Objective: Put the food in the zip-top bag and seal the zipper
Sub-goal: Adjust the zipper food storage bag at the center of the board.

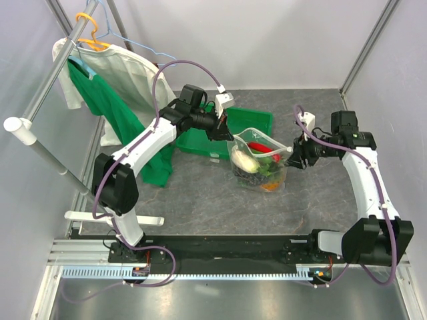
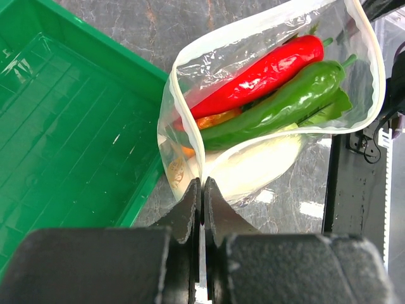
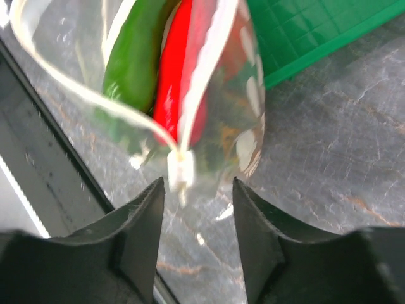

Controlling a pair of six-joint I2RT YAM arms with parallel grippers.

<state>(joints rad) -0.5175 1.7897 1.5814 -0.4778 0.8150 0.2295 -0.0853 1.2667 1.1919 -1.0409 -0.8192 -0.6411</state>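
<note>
While left claw [image 2: 202, 185] clamps the zip-top bag [image 2: 190, 76] rim, right claw [image 3: 197, 187] gapes beside the slider [image 3: 180, 171].

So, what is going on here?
The left gripper is shut on one end of the zip-top bag's mouth, holding it beside the green tray. The food is inside, red chili and green pepper on top. The right gripper stands open around the white slider; the mouth is not yet sealed.

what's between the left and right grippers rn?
The zip-top bag, mouth open, food inside, seen in the top view. Left gripper is shut on its rim; right gripper is open, flanking the white slider.
</note>
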